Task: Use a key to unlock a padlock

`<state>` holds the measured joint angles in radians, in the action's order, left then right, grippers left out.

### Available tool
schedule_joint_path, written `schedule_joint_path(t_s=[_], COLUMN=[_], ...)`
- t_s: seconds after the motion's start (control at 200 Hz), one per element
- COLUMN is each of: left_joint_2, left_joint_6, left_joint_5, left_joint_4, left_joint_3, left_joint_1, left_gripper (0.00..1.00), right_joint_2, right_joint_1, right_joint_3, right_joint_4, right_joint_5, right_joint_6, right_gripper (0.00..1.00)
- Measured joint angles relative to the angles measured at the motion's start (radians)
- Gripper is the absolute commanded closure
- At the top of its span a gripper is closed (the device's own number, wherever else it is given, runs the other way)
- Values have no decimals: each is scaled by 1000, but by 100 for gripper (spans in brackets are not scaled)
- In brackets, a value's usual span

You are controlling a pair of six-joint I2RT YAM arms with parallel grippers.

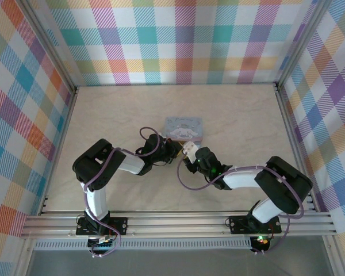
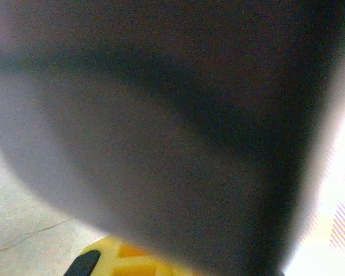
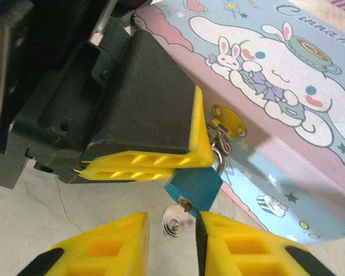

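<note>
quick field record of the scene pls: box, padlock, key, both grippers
tin box: pale blue, cartoon print, on the table
padlock: teal, hanging at the box's hasp
key: in the padlock's keyway, head sticking out
left gripper: shut, tips at the padlock's top
right gripper: open, fingers either side of the key head

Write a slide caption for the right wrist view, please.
Left gripper shut beside the teal padlock; key at its keyhole, right gripper open around it.
</note>
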<state>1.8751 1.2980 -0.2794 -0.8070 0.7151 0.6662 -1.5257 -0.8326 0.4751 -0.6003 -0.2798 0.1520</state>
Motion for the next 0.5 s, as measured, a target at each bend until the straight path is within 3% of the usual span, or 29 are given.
schedule_joint_path(t_s=[0.295, 0.505], left_joint_2=[0, -8], left_joint_6=[0, 0], left_joint_5=[0, 0], left_joint_4=[3, 20], left_joint_3=[0, 2], left_joint_1=[0, 0], left_gripper=[98, 98], right_joint_2=[22, -46], right_joint_1=[-24, -82], right_joint_3=[-29, -34], right_joint_4=[3, -75], right_joint_5=[-78, -166], right_joint_6=[63, 131], right_gripper=[60, 57])
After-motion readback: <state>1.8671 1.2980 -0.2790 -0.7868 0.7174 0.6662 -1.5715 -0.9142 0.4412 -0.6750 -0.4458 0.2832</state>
